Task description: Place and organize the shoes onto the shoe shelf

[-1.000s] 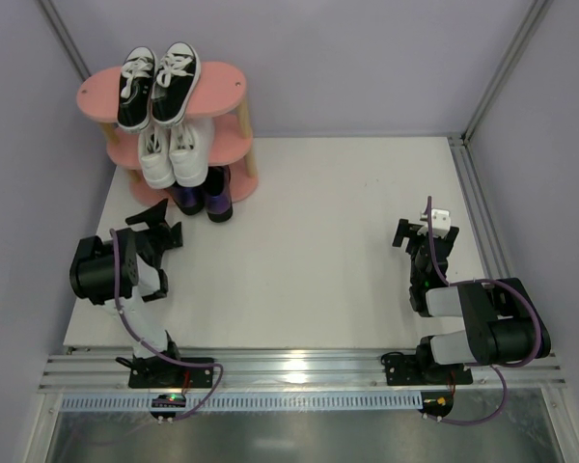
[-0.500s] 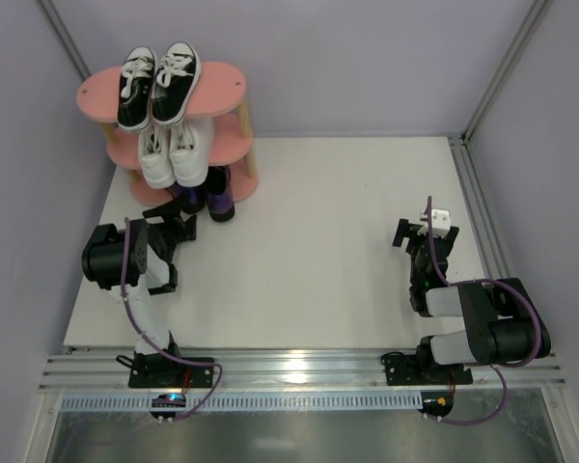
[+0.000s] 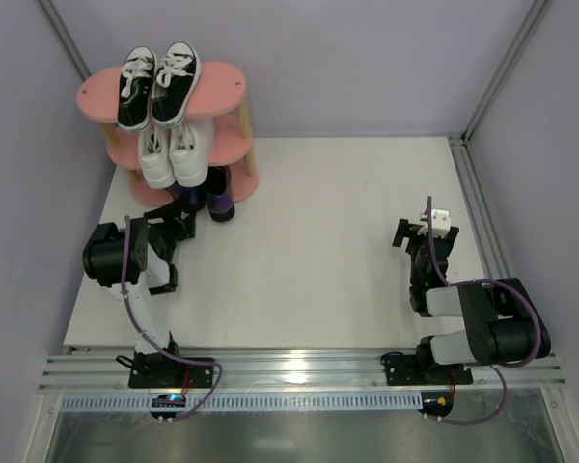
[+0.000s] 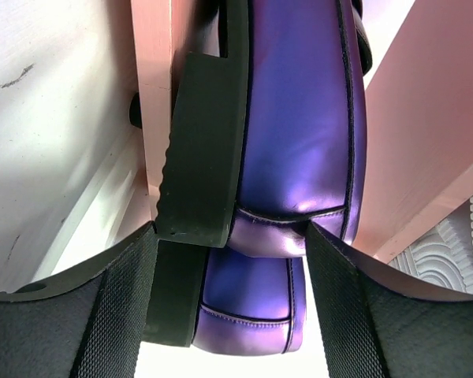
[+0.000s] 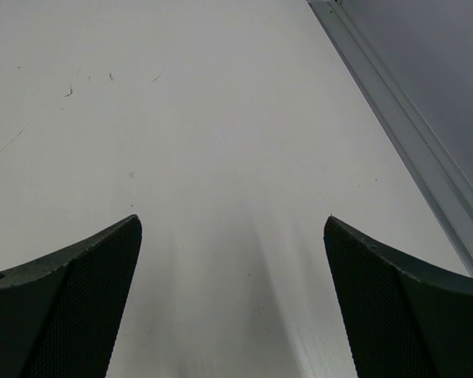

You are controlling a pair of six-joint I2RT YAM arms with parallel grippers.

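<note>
The left gripper [image 4: 230,228] is clamped across the dark purple glossy shoe [image 4: 299,118] at the bottom tier of the pink three-tier wooden-post shoe shelf [image 3: 227,82]. The top tier holds black canvas sneakers [image 3: 159,85], the middle tier white sneakers [image 3: 174,154]. The right gripper [image 5: 232,220] hovers, jaws apart, over the white counter [image 5: 221,118].

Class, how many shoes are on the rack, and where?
6: two black canvas sneakers on the top board, two white sneakers on the middle, two purple shoes on the bottom, partly hidden.
</note>
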